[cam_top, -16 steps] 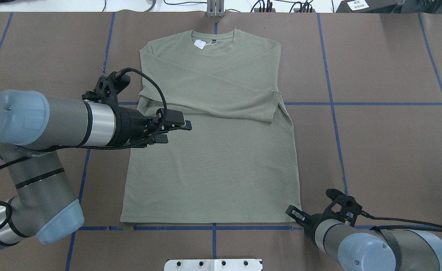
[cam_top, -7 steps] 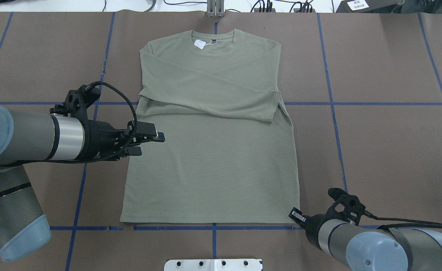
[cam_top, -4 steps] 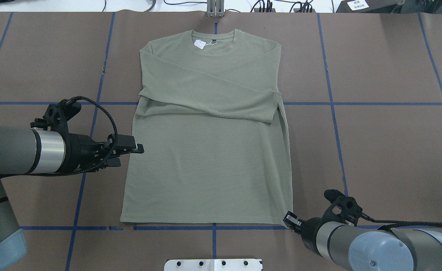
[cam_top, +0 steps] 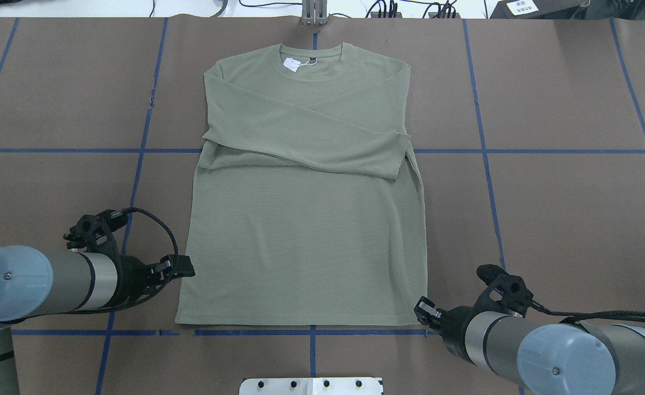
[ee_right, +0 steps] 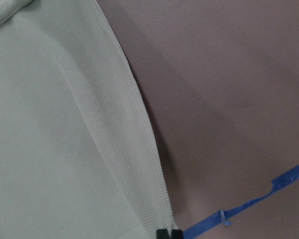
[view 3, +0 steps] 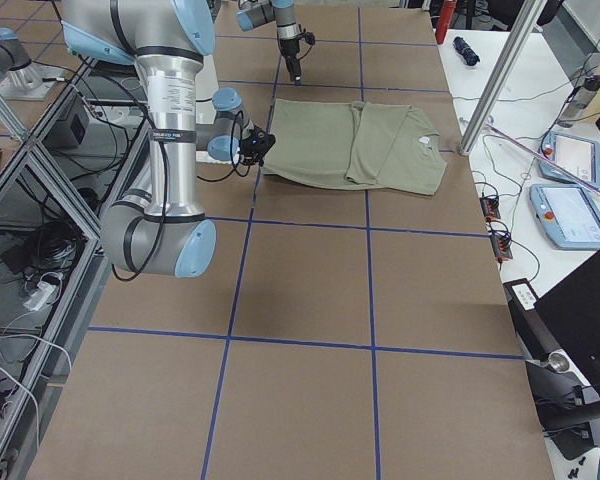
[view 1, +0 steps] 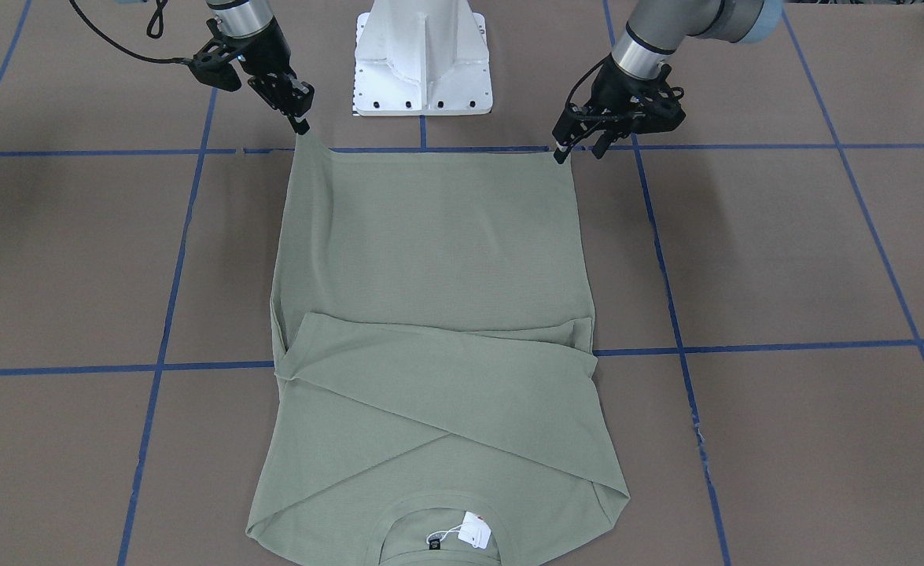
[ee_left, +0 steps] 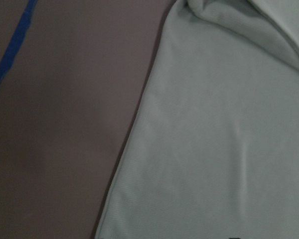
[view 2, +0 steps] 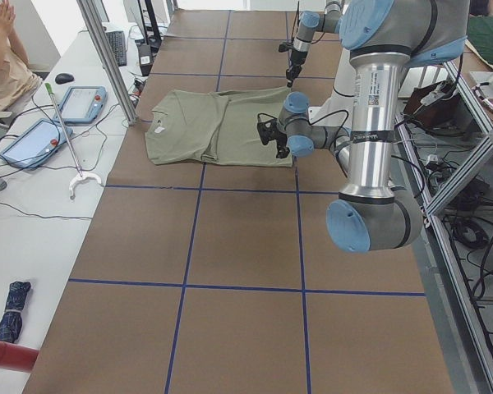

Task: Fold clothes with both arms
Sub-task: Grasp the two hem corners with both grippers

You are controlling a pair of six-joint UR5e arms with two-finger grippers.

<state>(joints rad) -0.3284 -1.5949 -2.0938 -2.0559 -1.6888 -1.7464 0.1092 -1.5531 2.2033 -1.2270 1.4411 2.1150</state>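
Note:
The pale green shirt (cam_top: pixel 306 236) lies flat on the brown table, both sleeves crossed over the chest and the neck with its white tag (cam_top: pixel 291 64) at the far side. My left gripper (cam_top: pixel 189 271) hovers open by the left hem corner, with nothing between its fingers (view 1: pixel 578 153). At the other hem corner my right gripper (cam_top: pixel 424 310) is shut on the cloth; the corner peaks up to the fingertips (view 1: pixel 302 124). The right wrist view has the shirt's edge (ee_right: pixel 139 124) running down into the fingertips. Only cloth (ee_left: pixel 214 149) and table fill the left wrist view.
The white pedestal base (view 1: pixel 422 55) stands just behind the hem. Blue tape lines (cam_top: pixel 481 151) grid the table. A person (view 2: pixel 0 49) sits at a side table with tablets (view 2: pixel 82 103) beyond the shirt's neck end. Cables (cam_top: pixel 388 8) run along the far edge.
My left arm drew back from the shirt's left side near the sleeves to the near hem corner. My right gripper closed in on the right hem corner, and that edge shifted inward.

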